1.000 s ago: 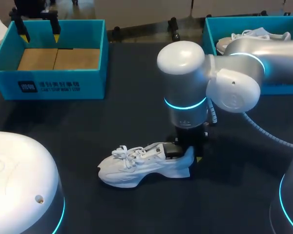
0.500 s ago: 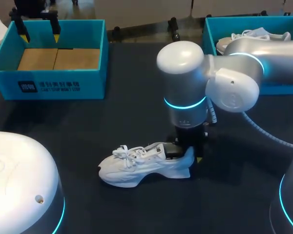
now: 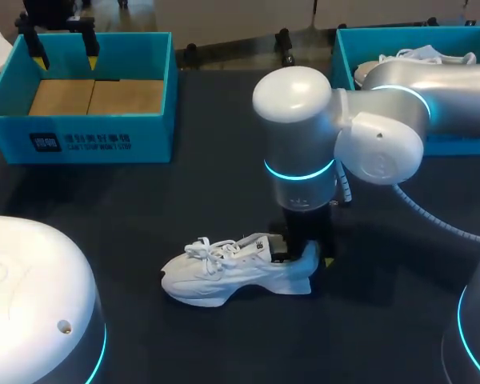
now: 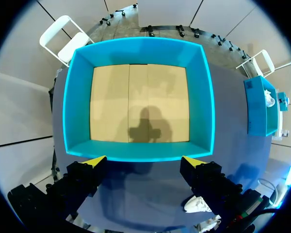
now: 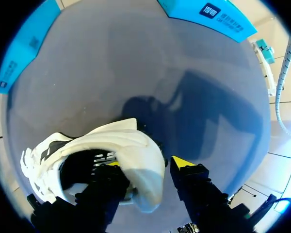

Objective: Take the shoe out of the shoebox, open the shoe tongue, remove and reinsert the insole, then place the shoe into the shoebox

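Observation:
The white sneaker (image 3: 232, 270) lies on its sole on the dark table, toe to the left; in the right wrist view the sneaker (image 5: 131, 145) shows its dark opening. My right gripper (image 3: 304, 258) comes straight down at the heel. It (image 5: 145, 167) is open, with one finger inside the shoe opening and the other just outside the heel wall, a thin gap showing there. My left gripper (image 3: 64, 56) hangs open over the empty blue shoebox (image 3: 80, 140), whose wall (image 4: 136, 150) lies just ahead of its yellow tips (image 4: 94, 161).
A second blue box (image 3: 344, 56) at the back right holds another white shoe (image 3: 408, 60). My right arm's big elbow (image 3: 376, 136) hangs over the table's middle right. Dark tabletop (image 3: 216, 184) lies between the boxes and the sneaker.
My right gripper's fingers have spread apart at the sneaker's heel, and the arm has shifted slightly left. The sneaker has hardly moved. The left arm has kept still.

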Controlling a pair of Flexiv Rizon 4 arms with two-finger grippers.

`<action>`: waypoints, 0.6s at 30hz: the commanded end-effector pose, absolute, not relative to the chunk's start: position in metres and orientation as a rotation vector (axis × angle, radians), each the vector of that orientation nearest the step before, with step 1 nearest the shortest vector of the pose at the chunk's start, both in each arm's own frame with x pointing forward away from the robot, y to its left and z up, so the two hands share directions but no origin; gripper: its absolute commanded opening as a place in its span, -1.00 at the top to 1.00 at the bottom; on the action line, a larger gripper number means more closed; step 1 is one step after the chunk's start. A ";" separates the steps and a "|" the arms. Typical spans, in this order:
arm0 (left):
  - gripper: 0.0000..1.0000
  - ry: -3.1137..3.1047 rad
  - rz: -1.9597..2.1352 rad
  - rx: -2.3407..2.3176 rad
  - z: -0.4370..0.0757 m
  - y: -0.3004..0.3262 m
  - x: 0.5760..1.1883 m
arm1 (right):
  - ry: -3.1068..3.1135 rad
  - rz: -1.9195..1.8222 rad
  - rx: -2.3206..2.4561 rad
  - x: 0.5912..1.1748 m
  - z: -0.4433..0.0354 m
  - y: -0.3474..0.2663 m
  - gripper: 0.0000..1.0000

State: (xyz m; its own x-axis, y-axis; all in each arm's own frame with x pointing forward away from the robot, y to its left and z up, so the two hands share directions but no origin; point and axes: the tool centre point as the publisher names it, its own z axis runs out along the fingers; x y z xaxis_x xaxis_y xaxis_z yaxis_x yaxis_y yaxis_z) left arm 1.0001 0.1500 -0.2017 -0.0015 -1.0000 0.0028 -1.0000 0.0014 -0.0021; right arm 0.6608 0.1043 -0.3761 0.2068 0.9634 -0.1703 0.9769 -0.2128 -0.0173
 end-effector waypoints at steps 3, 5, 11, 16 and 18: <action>-1.00 -2.222 0.003 2.220 -0.201 0.150 1.000 | 0.970 -0.086 2.864 0.653 -0.357 0.108 -1.00; -1.00 -2.222 0.003 2.220 -0.201 0.150 1.000 | 0.996 -0.078 2.870 0.654 -0.350 0.109 -1.00; -1.00 -2.222 0.003 2.220 -0.201 0.150 1.000 | 1.106 -0.067 2.897 0.656 -0.328 0.107 -1.00; -1.00 -2.222 0.003 2.220 -0.201 0.150 1.000 | 1.252 -0.040 2.921 0.658 -0.313 0.101 -1.00; -1.00 -2.222 0.003 2.220 -0.201 0.150 1.000 | 1.322 -0.021 2.922 0.660 -0.309 0.099 -1.00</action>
State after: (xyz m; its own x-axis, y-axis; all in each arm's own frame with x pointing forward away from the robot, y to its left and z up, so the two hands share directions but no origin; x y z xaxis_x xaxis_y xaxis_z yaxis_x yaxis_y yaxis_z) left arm 1.0001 0.1501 -0.2017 -0.0014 -1.0000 0.0028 -1.0000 0.0014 -0.0021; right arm 0.6643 0.1135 -0.3149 0.3397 0.9401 -0.0277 0.9380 -0.3408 -0.0634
